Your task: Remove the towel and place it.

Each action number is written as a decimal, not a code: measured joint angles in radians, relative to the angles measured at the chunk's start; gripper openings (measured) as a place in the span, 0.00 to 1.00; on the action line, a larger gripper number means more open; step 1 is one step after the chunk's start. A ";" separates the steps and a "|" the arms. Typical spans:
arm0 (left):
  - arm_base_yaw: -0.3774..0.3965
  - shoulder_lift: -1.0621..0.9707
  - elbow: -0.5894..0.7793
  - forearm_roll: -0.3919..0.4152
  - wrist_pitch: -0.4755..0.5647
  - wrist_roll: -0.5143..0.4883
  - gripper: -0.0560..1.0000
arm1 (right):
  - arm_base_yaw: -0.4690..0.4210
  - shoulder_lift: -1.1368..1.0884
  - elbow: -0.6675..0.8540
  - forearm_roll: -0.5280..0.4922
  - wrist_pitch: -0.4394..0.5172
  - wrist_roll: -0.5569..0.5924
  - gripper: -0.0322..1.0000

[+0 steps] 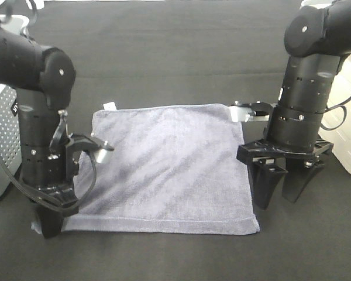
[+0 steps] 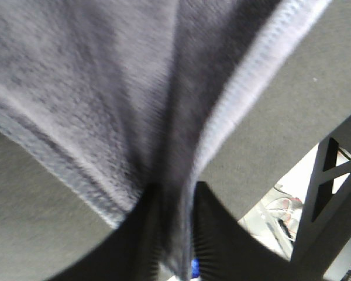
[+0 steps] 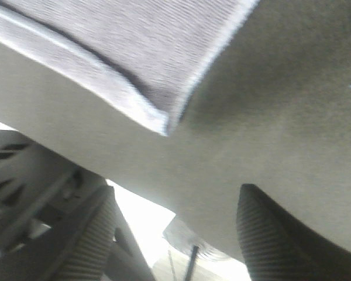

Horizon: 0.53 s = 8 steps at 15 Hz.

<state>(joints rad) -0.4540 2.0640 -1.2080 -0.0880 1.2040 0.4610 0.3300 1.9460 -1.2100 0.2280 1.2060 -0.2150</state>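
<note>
A grey towel [image 1: 169,164] was spread flat on the black worktop [image 1: 164,52]. Its near corner was clamped between the left fingers [image 2: 222,240], which were just starting to open. The right fingers [image 3: 88,240] were held apart and empty, just beside the opposite near corner, clear of it.

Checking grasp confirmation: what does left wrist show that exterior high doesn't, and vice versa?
Only left wrist: cloth of the towel bunched and clamped between the fingers of the left pincer. Exterior high does not show that contact clearly.
Only exterior high: most of the towel spread flat, its white tag at the far left corner, the right pincer open just off the towel's right edge, and the perforated basket at far left.
Both: the towel's stitched hem and the dark table.
</note>
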 joint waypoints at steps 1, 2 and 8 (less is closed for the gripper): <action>0.000 0.002 0.000 0.000 -0.012 -0.015 0.35 | 0.000 -0.005 0.000 0.007 0.000 0.000 0.61; 0.000 0.002 0.000 0.000 -0.029 -0.033 0.44 | 0.000 -0.013 0.000 0.011 0.000 0.000 0.61; 0.000 -0.003 0.000 -0.041 -0.046 -0.040 0.54 | 0.000 -0.089 0.000 0.063 0.001 0.001 0.61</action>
<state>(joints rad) -0.4540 2.0610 -1.2080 -0.1290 1.1580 0.4210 0.3300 1.8570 -1.2100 0.2910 1.2070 -0.2140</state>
